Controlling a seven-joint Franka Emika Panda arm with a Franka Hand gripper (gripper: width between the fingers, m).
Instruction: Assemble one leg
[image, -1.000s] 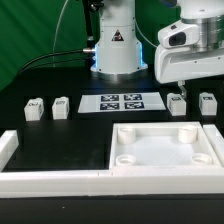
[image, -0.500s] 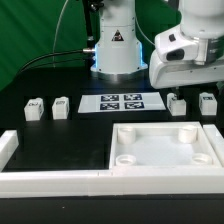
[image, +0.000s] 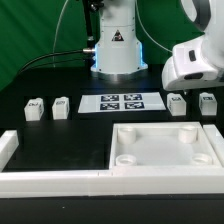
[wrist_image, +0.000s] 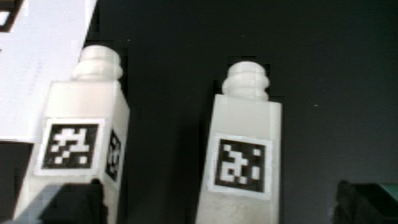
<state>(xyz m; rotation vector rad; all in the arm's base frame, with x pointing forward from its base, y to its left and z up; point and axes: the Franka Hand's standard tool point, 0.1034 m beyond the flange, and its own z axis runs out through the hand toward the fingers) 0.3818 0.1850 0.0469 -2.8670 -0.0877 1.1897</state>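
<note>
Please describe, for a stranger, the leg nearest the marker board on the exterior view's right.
Start at the marker board on the black table. To the exterior view's right sit two legs. The leg is the inner one, next to the board; its twin lies farther out.

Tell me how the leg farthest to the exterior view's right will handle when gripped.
The leg looks like solid moulded plastic: probably stiff and light. Its flat squared sides suggest it won't roll, though the smooth surface may slip.

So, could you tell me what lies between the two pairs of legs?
The marker board lies flat on the table between them, as the exterior view shows.
</note>
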